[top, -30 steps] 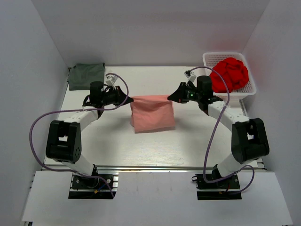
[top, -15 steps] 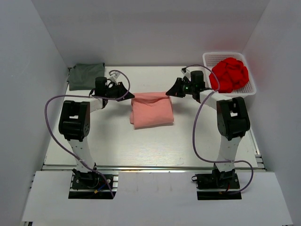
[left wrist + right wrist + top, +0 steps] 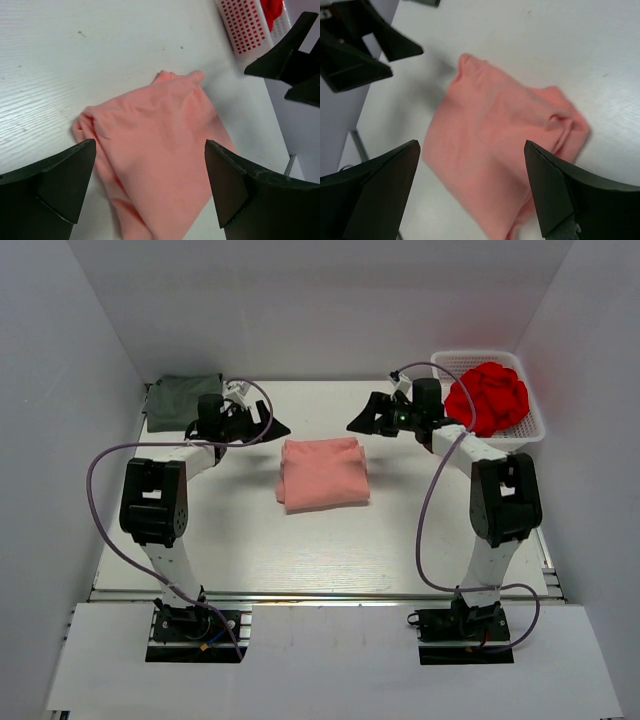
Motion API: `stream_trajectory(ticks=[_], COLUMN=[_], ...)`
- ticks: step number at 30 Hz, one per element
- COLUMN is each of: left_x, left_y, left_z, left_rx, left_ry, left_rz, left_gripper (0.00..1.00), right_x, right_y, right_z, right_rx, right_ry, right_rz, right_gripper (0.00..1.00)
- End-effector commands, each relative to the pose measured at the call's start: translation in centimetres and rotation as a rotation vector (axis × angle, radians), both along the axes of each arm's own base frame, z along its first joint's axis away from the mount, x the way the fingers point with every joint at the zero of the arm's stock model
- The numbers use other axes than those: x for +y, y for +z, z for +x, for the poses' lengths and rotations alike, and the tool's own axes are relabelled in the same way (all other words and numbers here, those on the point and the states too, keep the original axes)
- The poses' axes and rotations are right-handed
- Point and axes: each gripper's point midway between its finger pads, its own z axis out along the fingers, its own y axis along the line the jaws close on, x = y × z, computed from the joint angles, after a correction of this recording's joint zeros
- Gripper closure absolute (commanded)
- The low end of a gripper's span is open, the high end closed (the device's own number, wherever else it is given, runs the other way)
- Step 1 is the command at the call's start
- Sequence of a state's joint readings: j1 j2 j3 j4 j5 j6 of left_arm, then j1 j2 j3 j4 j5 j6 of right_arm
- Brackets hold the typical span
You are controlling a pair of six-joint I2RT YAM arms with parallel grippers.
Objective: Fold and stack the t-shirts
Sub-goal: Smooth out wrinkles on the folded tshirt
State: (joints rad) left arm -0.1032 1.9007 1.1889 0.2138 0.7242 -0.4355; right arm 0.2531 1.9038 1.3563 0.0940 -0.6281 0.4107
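The salmon-pink t-shirt (image 3: 322, 472) lies folded in a rough rectangle at the middle of the table, free of both grippers. Just off its far left corner hovers my left gripper (image 3: 278, 426), open, with nothing between its fingers; its wrist view looks down on the pink cloth (image 3: 160, 150). My right gripper (image 3: 360, 420) is open too, off the far right corner, above the same cloth (image 3: 495, 140). The dark grey-green t-shirt (image 3: 182, 400) lies folded at the back left corner of the table.
A white mesh basket (image 3: 450, 358) holding a bunched red cloth (image 3: 487, 397) stands at the back right, close behind the right arm. White walls close in the table at the left, back and right. Purple cables loop off both arms.
Both grippers went from shut on the pink shirt's top corners to open. The raised edge dropped and the shirt now lies flat, while the grippers drew slightly back.
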Motion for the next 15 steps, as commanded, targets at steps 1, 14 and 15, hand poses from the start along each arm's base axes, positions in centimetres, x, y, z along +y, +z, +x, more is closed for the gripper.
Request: stream_trajectory(ticks=[1,14,15], left_x=[-1.8,-6.8,-6.3], left_y=[3.6,-4.7,-5.6], left_z=[-1.4,-0.5,-0.5], left_rx=[-0.109,0.08,0.09], left_ry=[-0.05,-0.127,-0.118], left_rz=[-0.027,-0.056,-0.055], left_gripper=[0.0,0.0,0.0], right_x=[2.2,6.1,5.8], right_y=[1.7,-5.1,-6.1], right_z=[-4.7,-11.9,-11.5], right_rx=[-0.01,0.236,0.255], right_ry=[0.138,0.3,0.265], right_rz=[0.06,0.184,0.175], right_gripper=[0.1,0.1,0.1])
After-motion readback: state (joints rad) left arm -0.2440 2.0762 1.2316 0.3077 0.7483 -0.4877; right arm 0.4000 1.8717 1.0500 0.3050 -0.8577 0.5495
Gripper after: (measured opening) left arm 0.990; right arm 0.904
